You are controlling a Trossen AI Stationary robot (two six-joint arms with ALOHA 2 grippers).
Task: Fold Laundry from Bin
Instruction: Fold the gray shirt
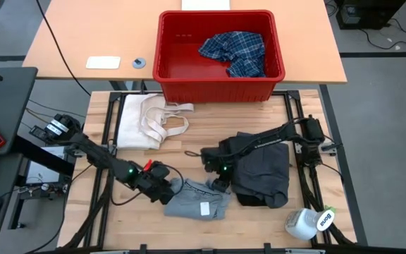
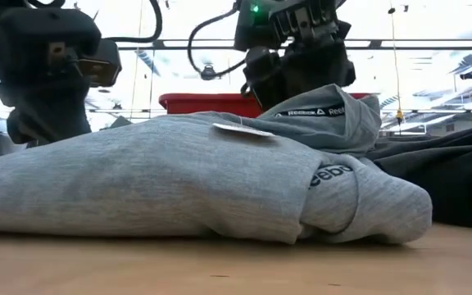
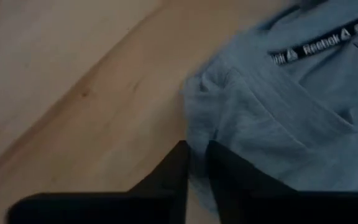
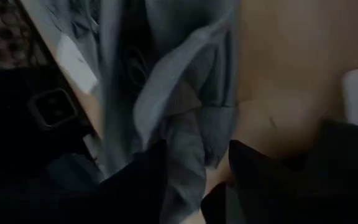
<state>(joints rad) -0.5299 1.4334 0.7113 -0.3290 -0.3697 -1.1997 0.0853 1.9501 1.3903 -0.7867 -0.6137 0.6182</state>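
Red bin (image 1: 220, 86): holding plaid shirt (image 1: 235, 52). Left gripper (image 1: 169, 188) pinching grey garment (image 1: 196, 202) narrowly; right gripper (image 1: 219, 182) straddling it, half-spread.

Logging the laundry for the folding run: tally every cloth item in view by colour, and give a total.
Blue-and-white plaid shirt, in the red bin: 1
Light grey Reebok garment: 1
Dark grey garment: 1
Cream-white cloth with strap loops: 1
Total: 4
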